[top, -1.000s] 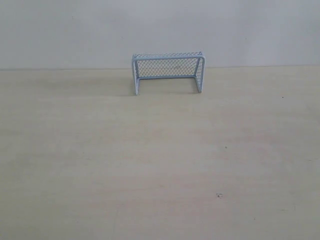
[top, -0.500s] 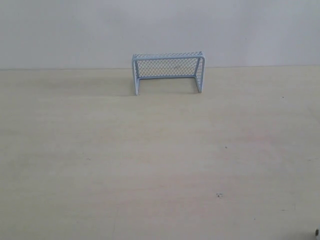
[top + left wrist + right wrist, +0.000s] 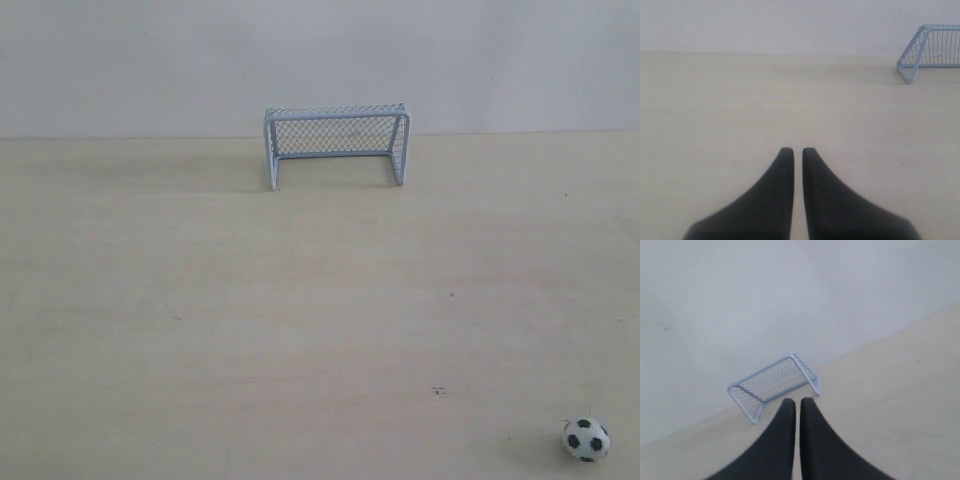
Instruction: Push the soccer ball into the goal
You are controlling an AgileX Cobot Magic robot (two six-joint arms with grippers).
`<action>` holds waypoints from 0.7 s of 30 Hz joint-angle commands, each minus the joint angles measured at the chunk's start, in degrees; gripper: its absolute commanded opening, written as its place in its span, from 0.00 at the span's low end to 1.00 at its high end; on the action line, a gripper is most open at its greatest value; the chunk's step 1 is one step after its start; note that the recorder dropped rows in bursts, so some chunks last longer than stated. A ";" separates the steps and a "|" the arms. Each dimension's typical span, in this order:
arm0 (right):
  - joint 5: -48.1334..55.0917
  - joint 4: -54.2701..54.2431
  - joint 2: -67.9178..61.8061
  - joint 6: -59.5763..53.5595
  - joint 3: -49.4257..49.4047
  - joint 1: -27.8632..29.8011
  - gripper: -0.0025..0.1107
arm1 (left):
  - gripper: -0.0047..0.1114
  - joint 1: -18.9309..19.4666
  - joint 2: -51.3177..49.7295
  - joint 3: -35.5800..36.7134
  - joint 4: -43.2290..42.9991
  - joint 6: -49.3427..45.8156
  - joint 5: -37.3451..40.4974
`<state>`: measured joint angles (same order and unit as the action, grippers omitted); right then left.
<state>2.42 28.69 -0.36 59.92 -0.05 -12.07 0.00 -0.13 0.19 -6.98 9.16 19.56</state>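
The light-blue goal [image 3: 336, 143] stands at the far edge of the pale wooden table, its mouth facing the near side. A tiny black-and-white soccer ball [image 3: 586, 439] rolls leftward on the table at the near right corner of the exterior view, far from the goal. Neither gripper shows in the exterior view. In the left wrist view my left gripper [image 3: 798, 150] is shut with nothing between its fingers, the goal [image 3: 932, 50] far off to one side. My right gripper [image 3: 797, 401] is shut and empty too, with the goal [image 3: 774, 383] beyond its tips. The ball is in neither wrist view.
A plain white wall [image 3: 320, 60] rises right behind the goal. The wooden table [image 3: 250, 320] spreads wide between goal and ball, with only a few small dark specks [image 3: 438, 391] on it.
The soccer ball has come into the exterior view at the near right corner; one second ago it was not there, and half a second ago only a dark sliver showed at the edge.
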 commanded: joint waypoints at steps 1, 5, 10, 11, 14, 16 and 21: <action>-1.83 -21.51 0.36 -25.04 0.05 0.10 0.02 | 0.09 0.11 0.13 -0.19 0.06 0.30 0.00; 6.11 -39.80 0.36 -58.86 0.05 0.10 0.02 | 0.09 0.11 0.13 -0.19 0.06 0.30 0.00; 15.07 -39.70 0.36 -62.45 0.05 0.10 0.02 | 0.09 0.11 0.13 -0.19 0.06 0.30 0.00; 16.00 -39.70 0.36 -62.19 0.05 0.10 0.02 | 0.09 0.11 0.13 -0.19 0.06 0.30 0.00; 16.01 -39.70 0.36 -61.24 0.05 0.10 0.02 | 0.09 0.11 0.13 -0.19 0.06 0.30 0.00; 15.75 -39.14 0.36 -61.24 0.05 0.10 0.02 | 0.09 0.11 0.13 -0.19 0.06 0.30 -0.11; 16.12 -38.34 0.36 -61.24 0.05 5.10 0.02 | 0.09 0.11 0.13 -0.19 0.06 0.30 -0.11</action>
<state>18.08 -10.38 -0.26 -0.95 -0.05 -10.00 0.00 -0.13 0.19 -6.98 9.16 19.56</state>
